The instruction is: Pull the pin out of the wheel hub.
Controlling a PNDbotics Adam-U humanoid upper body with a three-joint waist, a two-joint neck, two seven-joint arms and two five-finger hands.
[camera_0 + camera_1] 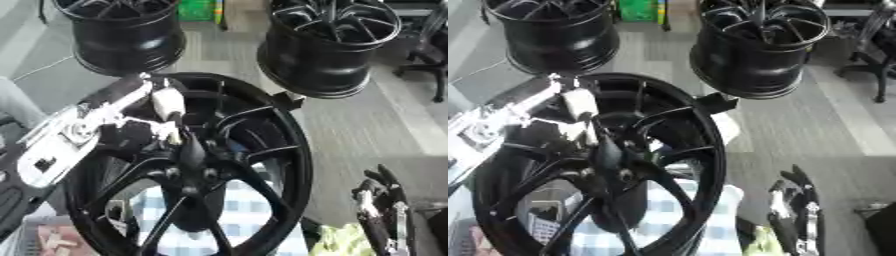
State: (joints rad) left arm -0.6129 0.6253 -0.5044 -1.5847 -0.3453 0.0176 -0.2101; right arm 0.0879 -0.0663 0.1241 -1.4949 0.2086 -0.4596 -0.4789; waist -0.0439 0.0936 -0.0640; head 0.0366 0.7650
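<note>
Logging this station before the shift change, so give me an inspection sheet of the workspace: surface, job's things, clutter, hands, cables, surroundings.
Surface: blue-and-white checked cloth shows through the spokes.
Job's things: black wheel stands tilted, hub facing the camera; the pin cannot be made out.
Clutter: yellow-green item at the lower edge, beside the wheel.
Hands: left hand reaches in at the spokes above the hub, its fingers not clear; right hand idle at the lower right, fingers up and relaxed.
Cables: thin white cable on the floor at the upper left.
Surroundings: two more black wheels raised above the grey floor behind, far left wheel and far right wheel; office chair at the right edge.
</note>
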